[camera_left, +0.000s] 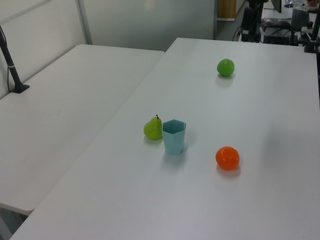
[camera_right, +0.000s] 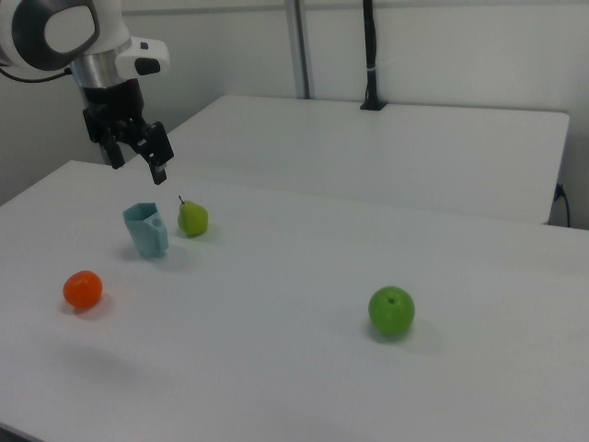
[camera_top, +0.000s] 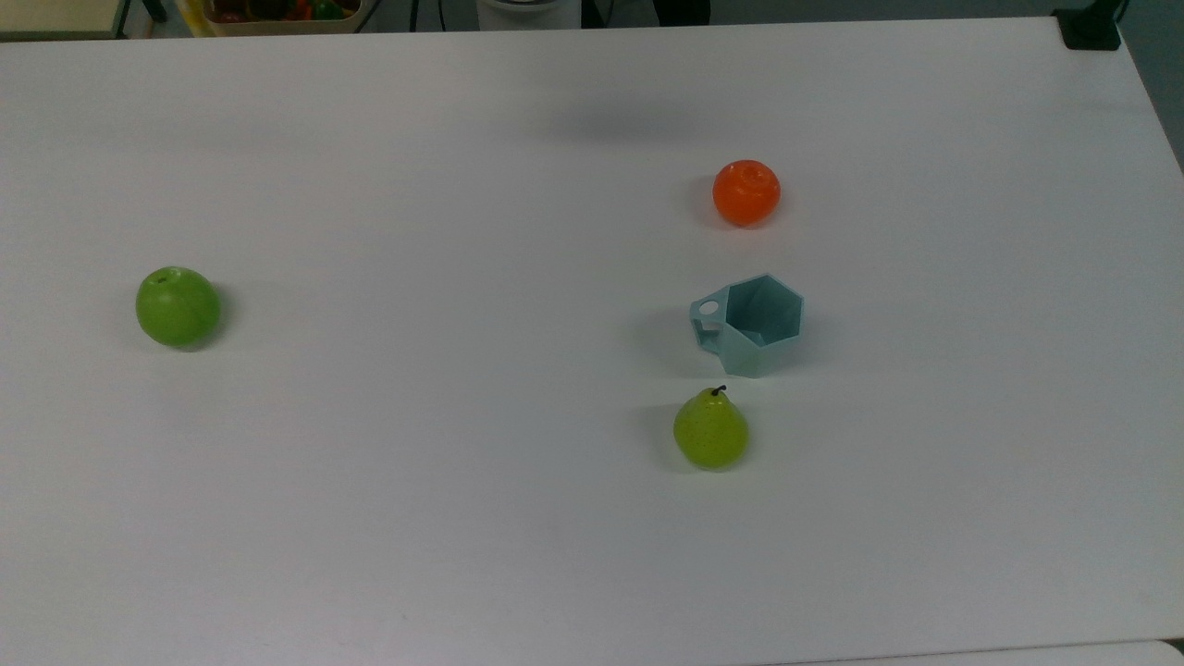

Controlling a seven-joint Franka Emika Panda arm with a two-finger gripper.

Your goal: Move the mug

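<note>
The pale teal mug [camera_top: 751, 324] stands upright on the white table [camera_top: 416, 481], its hexagonal rim up and its handle toward the top view's left. In the left view the mug [camera_left: 174, 136] sits between a pear and an orange. In the right view the mug [camera_right: 147, 229] is below my gripper [camera_right: 137, 166], which hangs in the air above and slightly behind it, open, with nothing between its fingers.
A green pear [camera_top: 710, 430] lies close beside the mug, an orange [camera_top: 746, 192] a little farther on its other side. A green apple [camera_top: 178, 306] sits far off at the top view's left. A second white table [camera_left: 60, 115] adjoins.
</note>
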